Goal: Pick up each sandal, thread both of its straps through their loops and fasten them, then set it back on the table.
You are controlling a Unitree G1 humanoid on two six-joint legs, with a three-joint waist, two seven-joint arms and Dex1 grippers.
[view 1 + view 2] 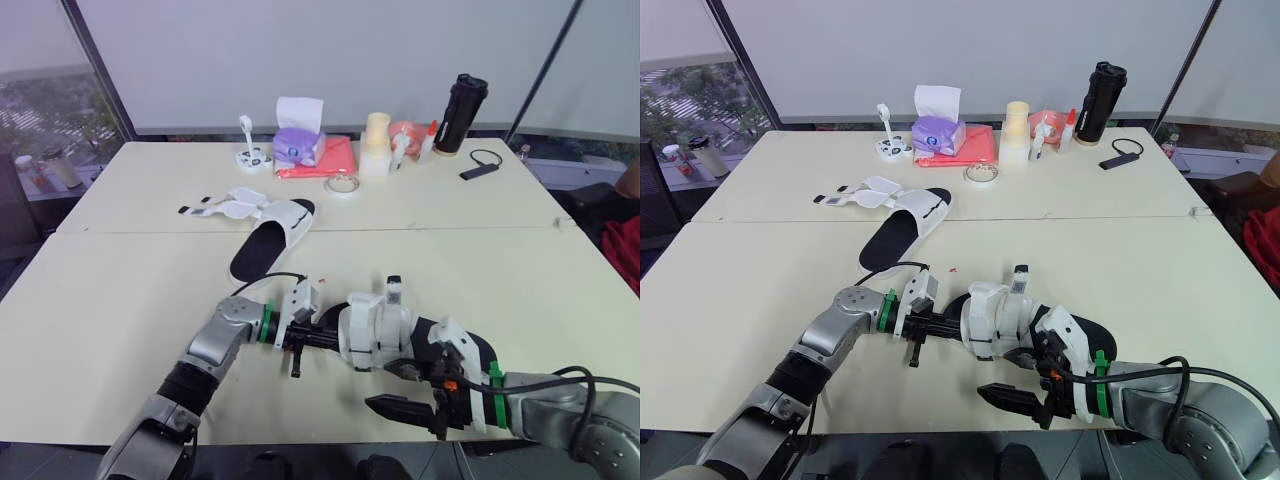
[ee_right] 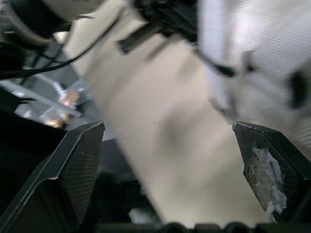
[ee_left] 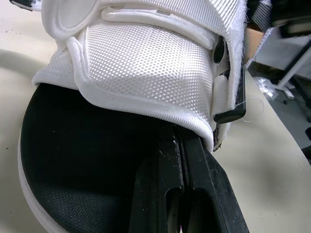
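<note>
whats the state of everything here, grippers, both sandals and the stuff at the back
left gripper: shut, fingers pushed under the near sandal's upper
right gripper: open, holding nothing, beside the near sandal
near sandal: upper wrapped closed, one strap end sticking up
far sandal: flat on the table, straps undone and splayed out
black bottle: upright, lid on
tissue box: one tissue sticking up

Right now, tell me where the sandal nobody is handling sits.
In the eye views the untouched sandal lies on the table, left of centre, beyond the near sandal, its straps spread open toward the left, short of the tissue box.
</note>
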